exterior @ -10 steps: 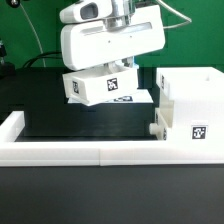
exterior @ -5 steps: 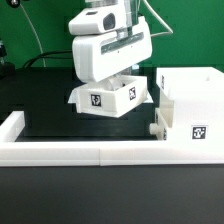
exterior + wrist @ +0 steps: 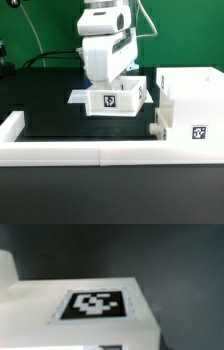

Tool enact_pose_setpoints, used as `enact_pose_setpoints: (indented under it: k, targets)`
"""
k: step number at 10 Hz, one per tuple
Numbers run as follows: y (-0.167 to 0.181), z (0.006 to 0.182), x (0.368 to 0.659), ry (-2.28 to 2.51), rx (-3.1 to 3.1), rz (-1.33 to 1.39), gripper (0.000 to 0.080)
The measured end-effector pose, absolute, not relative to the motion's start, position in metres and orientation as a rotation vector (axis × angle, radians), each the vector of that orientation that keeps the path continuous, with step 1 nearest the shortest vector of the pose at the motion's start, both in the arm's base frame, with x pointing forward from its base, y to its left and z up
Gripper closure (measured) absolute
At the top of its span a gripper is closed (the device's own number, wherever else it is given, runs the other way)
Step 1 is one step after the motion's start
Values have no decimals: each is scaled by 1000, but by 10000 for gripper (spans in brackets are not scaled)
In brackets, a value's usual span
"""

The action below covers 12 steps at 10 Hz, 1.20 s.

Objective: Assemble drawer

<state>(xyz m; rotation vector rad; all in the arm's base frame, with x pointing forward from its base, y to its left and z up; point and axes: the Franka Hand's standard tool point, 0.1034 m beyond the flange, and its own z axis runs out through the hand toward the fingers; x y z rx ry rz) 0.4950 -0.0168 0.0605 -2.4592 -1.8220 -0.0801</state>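
Black table (image 3: 45, 105) across the scene, edged in front by low white rails (image 3: 80, 153). On the table at the exterior view's right, the white housing (image 3: 188, 95), upright, with a housing tag (image 3: 197, 133) low on its near face. Toward the middle, hanging from above, the white gripper (image 3: 111, 82), straight over the tray (image 3: 125, 104) and reaching down to it. Fingertips behind the tray's wall, clamped on it. Tray level, open top up, on the table or just over it, cannot tell which. Just beside the housing, on its exterior-view left; touching or not, cannot tell. Tray tag (image 3: 112, 99) on the near wall. In the wrist view, close and blurred, a square tag (image 3: 93, 304) on a flat white face, dark table beyond.
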Motion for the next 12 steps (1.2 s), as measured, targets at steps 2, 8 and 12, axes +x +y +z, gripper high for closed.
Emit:
enact_pose_setpoints:
  k: [2,8,12]
  targets:
    - [-20,59,494,-1983,-2344,-75,757]
    - [-21,61,503,-2219,-2164,-62,757]
    - [-18,60,513,-2225,-2159,-74,757]
